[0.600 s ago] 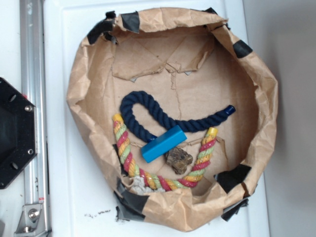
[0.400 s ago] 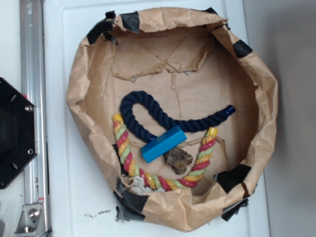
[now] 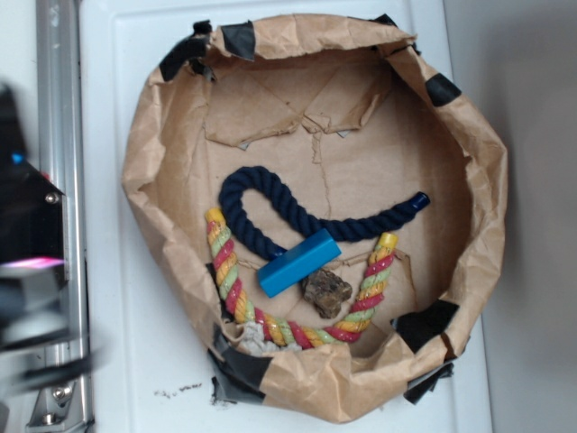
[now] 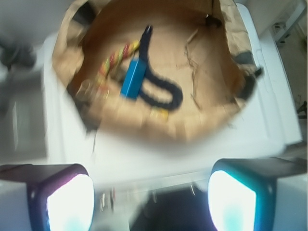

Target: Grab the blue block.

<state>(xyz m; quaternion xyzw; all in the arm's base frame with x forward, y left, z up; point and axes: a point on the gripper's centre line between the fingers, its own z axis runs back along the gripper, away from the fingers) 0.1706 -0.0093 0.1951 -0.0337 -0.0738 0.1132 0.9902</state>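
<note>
The blue block (image 3: 299,262) is a bright sky-blue bar lying slantwise in the brown paper bowl (image 3: 144,180), across a dark navy rope (image 3: 270,216). In the wrist view the blue block (image 4: 133,78) lies far ahead, inside the bowl. My gripper (image 4: 149,202) hangs over the metal rail outside the bowl's rim, open, its two lit fingers (image 4: 70,202) wide apart with nothing between them. In the exterior view my arm (image 3: 27,298) is a motion-blurred shape at the left edge, well left of the bowl.
A striped red, yellow and green rope (image 3: 230,271) curves along the bowl's lower side, beside a brown lump (image 3: 326,291) that touches the block's lower edge. Black tape patches the crumpled paper rim. A metal rail (image 3: 54,108) runs down the left.
My arm has swung into the exterior view at the left edge, blurred with motion. The block, ropes and bowl have not moved.
</note>
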